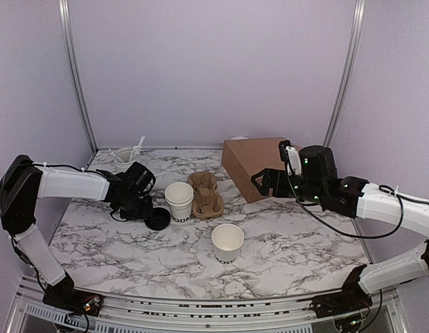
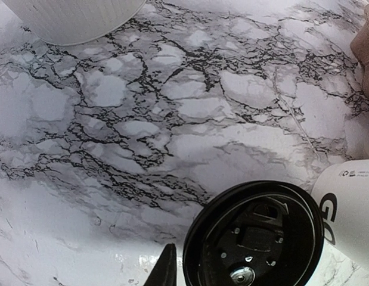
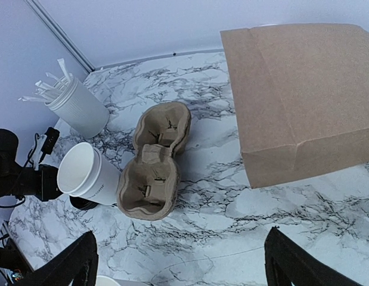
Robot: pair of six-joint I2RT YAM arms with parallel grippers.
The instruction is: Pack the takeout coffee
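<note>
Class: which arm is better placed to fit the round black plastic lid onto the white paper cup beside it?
Left. The left claw sits at the round black plastic lid, beside that white paper cup; the right claw hangs open by the brown paper bag.

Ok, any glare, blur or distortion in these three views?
Top external: even soft light, no glare on the table. Left wrist: whitish sheen on it, frame's lower left; black lid cropped at the bottom edge. Right wrist: sharp, right claw in dark silhouette.
</note>
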